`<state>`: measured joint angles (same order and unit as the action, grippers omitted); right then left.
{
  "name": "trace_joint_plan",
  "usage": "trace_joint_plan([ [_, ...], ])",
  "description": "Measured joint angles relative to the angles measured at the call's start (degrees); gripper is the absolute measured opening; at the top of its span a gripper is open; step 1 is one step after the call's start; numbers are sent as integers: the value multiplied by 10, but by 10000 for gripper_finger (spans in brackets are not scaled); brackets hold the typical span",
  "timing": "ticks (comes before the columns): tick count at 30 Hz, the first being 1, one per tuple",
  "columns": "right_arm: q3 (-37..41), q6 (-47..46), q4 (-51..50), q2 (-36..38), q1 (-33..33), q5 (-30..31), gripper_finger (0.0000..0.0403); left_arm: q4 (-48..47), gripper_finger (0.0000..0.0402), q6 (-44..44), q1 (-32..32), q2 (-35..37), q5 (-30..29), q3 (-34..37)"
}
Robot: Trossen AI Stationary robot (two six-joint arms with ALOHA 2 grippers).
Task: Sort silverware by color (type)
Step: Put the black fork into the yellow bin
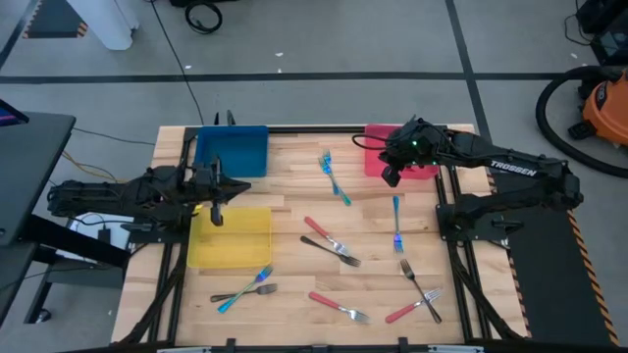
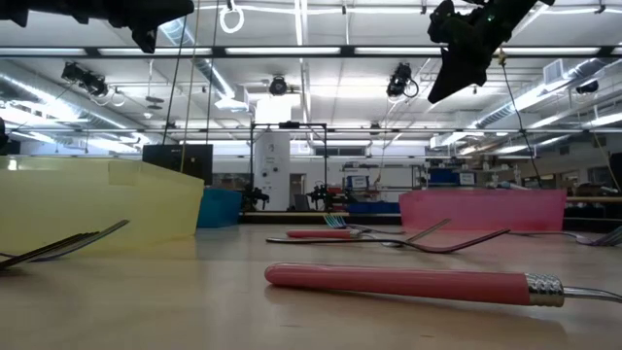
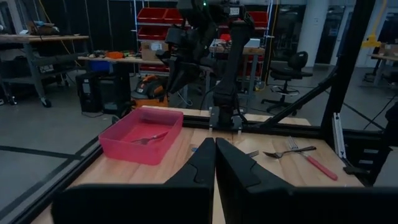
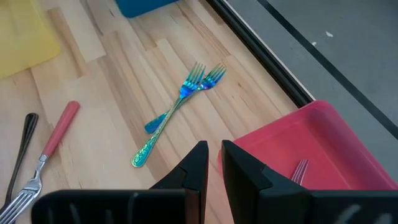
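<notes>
Several forks lie flat on the wooden table. A crossed blue pair (image 1: 335, 177) (image 4: 177, 109) lies near the far middle, and a single blue fork (image 1: 396, 223) lies to its right. Red and black forks (image 1: 330, 241) lie at the centre, with more along the near edge (image 1: 340, 307). One fork (image 4: 300, 169) (image 3: 149, 138) lies inside the red tray (image 1: 373, 157). My right gripper (image 1: 391, 178) (image 4: 214, 152) hovers at that tray's near left corner, open by a narrow gap and empty. My left gripper (image 1: 213, 212) (image 3: 215, 146) is shut and empty over the gap between the blue and yellow trays.
A blue tray (image 1: 233, 152) sits at the far left, the yellow tray in front of it, and the red tray at the far right. A black and blue fork pair (image 1: 245, 286) and a red and black pair (image 1: 418, 294) lie near the front edge. A single red fork lies between them.
</notes>
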<state>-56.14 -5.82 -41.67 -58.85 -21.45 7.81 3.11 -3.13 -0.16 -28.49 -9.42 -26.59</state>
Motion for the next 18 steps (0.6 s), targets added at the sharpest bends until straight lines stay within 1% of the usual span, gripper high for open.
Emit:
trace_joint_plan([
  [4, 0, 0, 0, 0, 0, 0, 55, 8, 16, -25, 0, 0, 0, 0],
  [18, 0, 13, 0, 0, 0, 0, 55, 16, 16, -19, 0, -1, 0, 0],
])
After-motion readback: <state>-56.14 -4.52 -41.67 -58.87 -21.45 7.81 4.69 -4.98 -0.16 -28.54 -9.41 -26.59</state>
